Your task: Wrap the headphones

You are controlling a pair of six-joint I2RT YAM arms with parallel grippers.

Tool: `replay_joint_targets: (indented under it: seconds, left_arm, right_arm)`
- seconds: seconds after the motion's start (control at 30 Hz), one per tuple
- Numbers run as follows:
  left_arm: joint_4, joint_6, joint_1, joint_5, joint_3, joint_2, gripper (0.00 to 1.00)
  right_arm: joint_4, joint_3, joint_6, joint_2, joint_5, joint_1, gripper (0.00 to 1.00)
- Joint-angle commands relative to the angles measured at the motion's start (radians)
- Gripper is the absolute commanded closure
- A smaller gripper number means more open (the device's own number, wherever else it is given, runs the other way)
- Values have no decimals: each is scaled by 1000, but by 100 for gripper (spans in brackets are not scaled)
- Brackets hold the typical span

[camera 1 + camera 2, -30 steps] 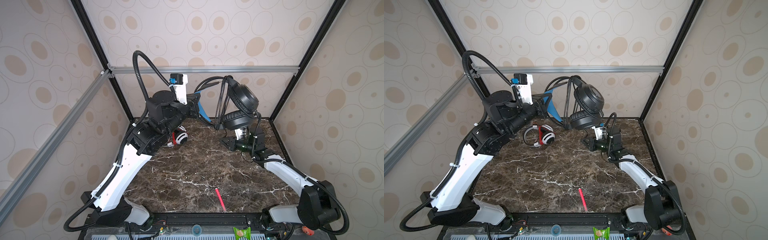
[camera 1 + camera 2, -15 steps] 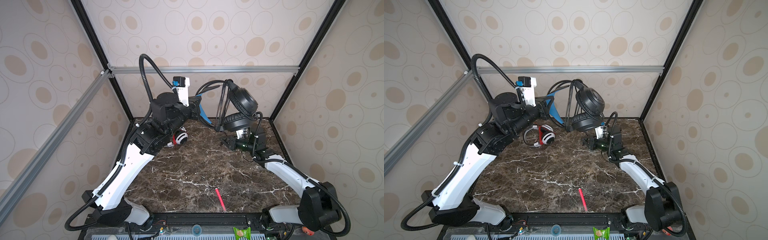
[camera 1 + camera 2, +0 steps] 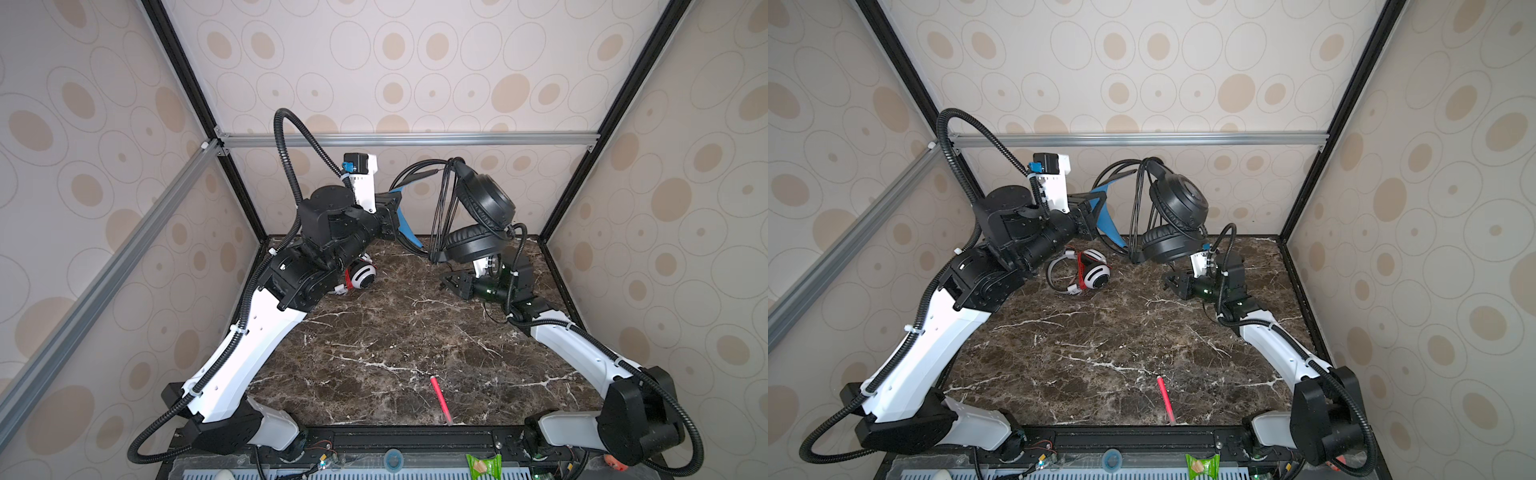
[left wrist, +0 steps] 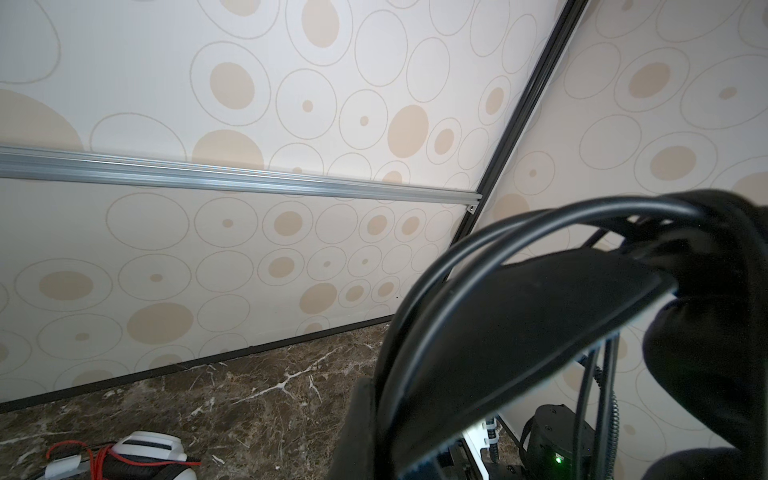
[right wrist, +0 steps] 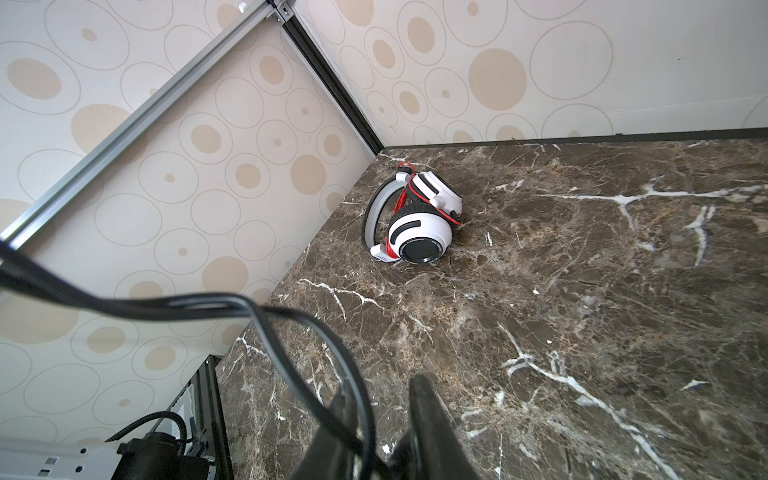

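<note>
The black headphones point(image 3: 482, 208) point(image 3: 1179, 203) hang above the back of the table. My left gripper point(image 3: 392, 220) point(image 3: 1088, 216) point(image 4: 386, 415) is shut on their blue-lined band point(image 4: 519, 332). Their black cord point(image 3: 442, 208) point(image 3: 1136, 216) hangs in several loops beside the ear cups. My right gripper point(image 3: 451, 284) point(image 3: 1173, 284) point(image 5: 382, 419) is under the cups, open, and the cord point(image 5: 266, 328) crosses one finger and drops into the gap. The white headphones point(image 3: 360, 276) point(image 3: 1090, 276) point(image 5: 419, 232) point(image 4: 149, 451) lie at the back left, red cord wound round them.
A thin pink-red pen point(image 3: 440, 399) point(image 3: 1165, 399) lies near the front edge of the marble table point(image 3: 374, 345). A green packet point(image 3: 482, 463) sits on the front frame. Walls and a metal rail point(image 3: 407, 139) close in the back and sides.
My left arm has stayed nearly still with the black headphones. My right gripper has stayed well above the table, its jaws a little wider.
</note>
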Motion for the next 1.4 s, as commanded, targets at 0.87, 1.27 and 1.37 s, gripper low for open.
replay_joint_targets:
  seconds: [0.87,1.27,1.37]
  left_arm:
    - [229,-147,26,-72,30,-7,100]
    - [297,-262,136,-123,38,84,100]
    - [294,-269,170,-129,29,105,100]
  right_arm:
    - [-53,-15,-61,-10,56,40,100]
    - [-205,-54,-149,-108,265,252,100]
    - [-229,-72,-153,-146,306,300,100]
